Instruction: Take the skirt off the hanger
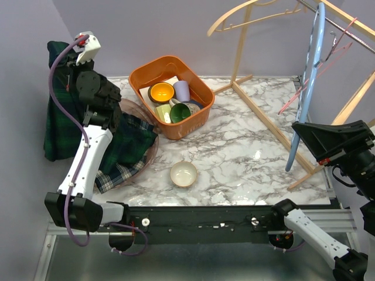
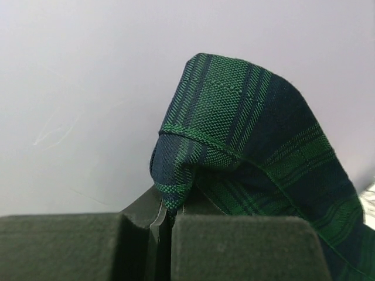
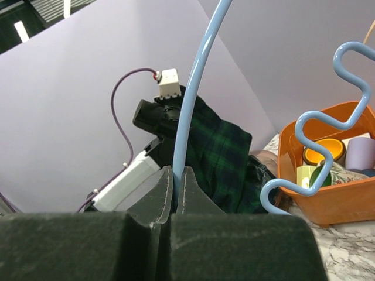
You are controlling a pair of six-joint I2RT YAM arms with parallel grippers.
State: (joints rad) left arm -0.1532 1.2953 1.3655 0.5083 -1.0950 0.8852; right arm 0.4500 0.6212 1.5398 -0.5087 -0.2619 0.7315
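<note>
Left gripper [image 2: 167,218]: fingers pinched nearly together on a folded edge of the dark green plaid fabric skirt [image 2: 246,134]. The cloth bunches right at the tips, rises above them, then drops away to their right. Past that there is plain lilac wall, with a bit of the marble table at the right edge.

Right gripper [image 3: 176,175]: fingers fully closed on the thin rod of the light blue plastic hanger [image 3: 190,99]. The rod runs straight up from between the tips, and its wavy end curls down to the right of them. The hanger is bare, with the skirt well apart from it, far beyond the fingers.

Beyond the right fingers, the right wrist view shows the left arm holding the skirt up. The orange plastic basket [image 3: 293,140] holding cups and bowls sits off to the right.

Only the top view shows:
- The skirt's lower part lies in a round pinkish basin on the white marble-pattern table [image 1: 246,158], below the left fingers.
- A small cream bowl [image 1: 184,174] stands alone between the two arms, apart from the cloth.
- A light wooden rack [image 1: 258,108] stands just behind the right fingers, with the hanger held high above its base rail.

Neither wrist view shows the bowl. The left wrist view shows only a bit of the table.
</note>
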